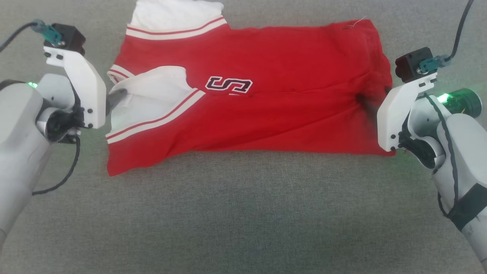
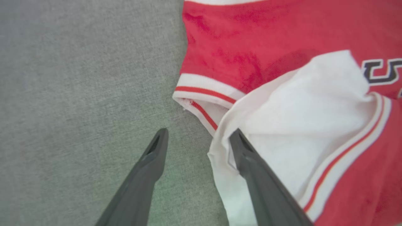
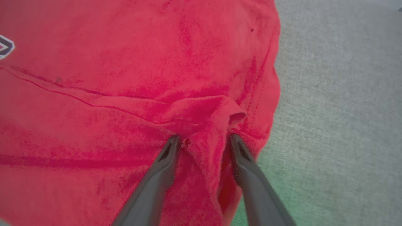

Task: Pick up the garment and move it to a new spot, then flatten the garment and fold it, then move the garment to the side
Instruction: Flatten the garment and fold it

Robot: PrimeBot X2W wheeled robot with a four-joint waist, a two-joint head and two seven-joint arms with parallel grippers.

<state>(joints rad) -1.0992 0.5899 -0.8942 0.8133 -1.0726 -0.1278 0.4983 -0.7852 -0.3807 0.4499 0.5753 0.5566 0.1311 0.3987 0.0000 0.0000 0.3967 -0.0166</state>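
Midway through a folding job, the garment (image 1: 274,114) lies across the middle of a grey woven surface (image 1: 243,213), collar end toward the robot's left and hem toward its right, doubled along its length so that just one letter of the black lettering (image 1: 229,84) clears the fold line. One white sleeve (image 1: 152,91) is turned in over the red front; the other sleeve (image 1: 175,13) sticks out at the far edge. The left hand (image 2: 199,131) stands open at the collar end, one finger over the sleeve's edge, the other over bare grey weave, gripping nothing. At the hem end the right hand (image 3: 203,138) has its fingers apart on either side of a puckered ridge of red cloth; whether they press that ridge or merely flank it cannot be told from these views. By the look of things the pick-up, the flattening and a first lengthwise fold are done, though the near edge runs crooked and the body shows creases. Left to do, it seems: any further fold across the width, perhaps tidying the loose far sleeve, then carrying the bundle off to the side
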